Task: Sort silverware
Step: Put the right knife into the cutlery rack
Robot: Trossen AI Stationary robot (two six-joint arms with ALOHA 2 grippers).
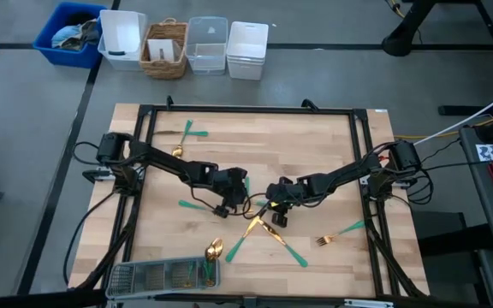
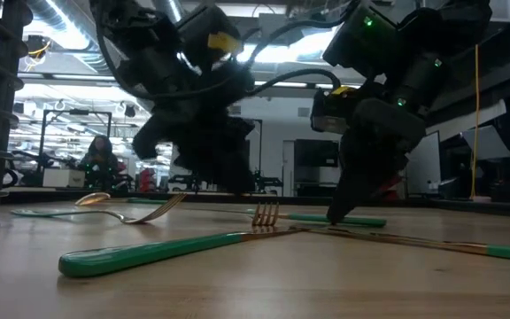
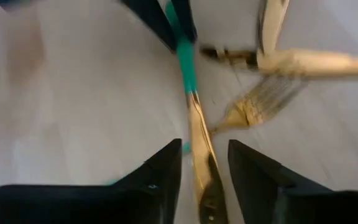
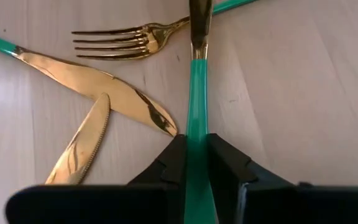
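My right gripper (image 4: 194, 163) is shut on a knife with a teal handle and a gold blade (image 3: 199, 146) at the table's middle (image 1: 258, 205). My left gripper (image 3: 205, 165) is open, one finger on either side of that blade; whether they touch it I cannot tell. Just beyond, a gold fork (image 4: 126, 38) and two more knives (image 4: 95, 81) lie crossed on the wood. Other silverware lies scattered: a fork (image 1: 336, 235), a spoon (image 1: 214, 251), and pieces at the far left (image 1: 187, 133). A grey mesh tray (image 1: 165, 274) sits at the near edge. My right gripper pinches the knife's teal handle (image 4: 196, 124) between its two fingers, one on each side. The fingers slant down toward the table, and the handle runs on straight ahead of them. The gold blade end reaches in between my left gripper's fingers (image 3: 166, 168).
White bins (image 1: 246, 50), a clear tub (image 1: 206, 44), a basket (image 1: 164, 50) and a blue box (image 1: 71, 32) stand beyond the table's far edge. A black frame (image 1: 246, 109) borders the wooden top. The two arms meet closely at the middle.
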